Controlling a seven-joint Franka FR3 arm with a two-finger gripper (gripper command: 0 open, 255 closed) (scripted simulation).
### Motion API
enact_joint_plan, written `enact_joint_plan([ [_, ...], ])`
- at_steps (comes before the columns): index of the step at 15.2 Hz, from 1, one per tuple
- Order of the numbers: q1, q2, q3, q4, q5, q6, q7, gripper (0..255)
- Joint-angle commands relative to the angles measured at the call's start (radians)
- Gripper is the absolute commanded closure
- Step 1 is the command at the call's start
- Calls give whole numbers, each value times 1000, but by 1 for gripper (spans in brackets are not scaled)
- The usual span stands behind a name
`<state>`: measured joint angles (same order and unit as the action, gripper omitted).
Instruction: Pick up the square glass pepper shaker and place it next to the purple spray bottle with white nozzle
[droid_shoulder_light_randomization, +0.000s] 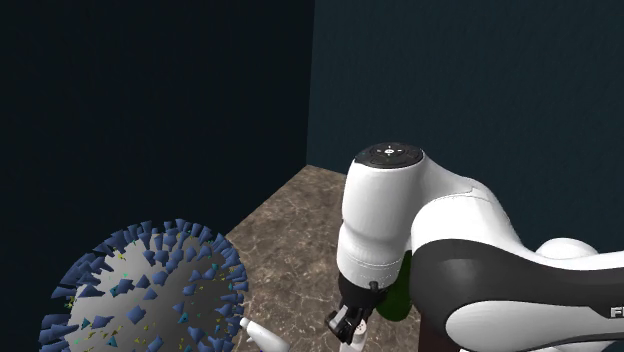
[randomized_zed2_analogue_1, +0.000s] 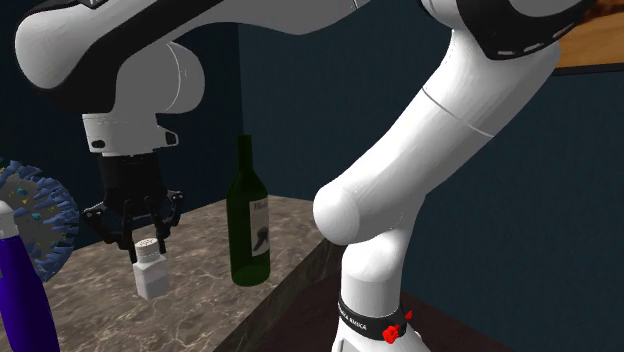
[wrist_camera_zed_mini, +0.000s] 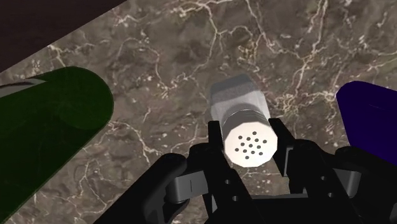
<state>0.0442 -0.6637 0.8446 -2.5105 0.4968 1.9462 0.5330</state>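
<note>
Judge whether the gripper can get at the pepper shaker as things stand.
Probably yes: the gripper hangs right over the shaker, nothing between them; the green bottle and purple bottle stand clear to either side.

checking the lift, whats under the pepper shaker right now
The marble counter lies under the pepper shaker. Its own body covers the spot beneath its base, so whether it touches the marble cannot be seen. The gripper clasps its cap.
</note>
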Motion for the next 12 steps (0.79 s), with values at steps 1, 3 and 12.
enact_joint_plan([
  [1, -3, 12, 17, -19, 7, 33, -1, 255],
  [3, -6, 25, 34, -36, 14, 63, -1, 255],
  [12, -18, 60, 76, -73, 29, 137, 1, 255],
])
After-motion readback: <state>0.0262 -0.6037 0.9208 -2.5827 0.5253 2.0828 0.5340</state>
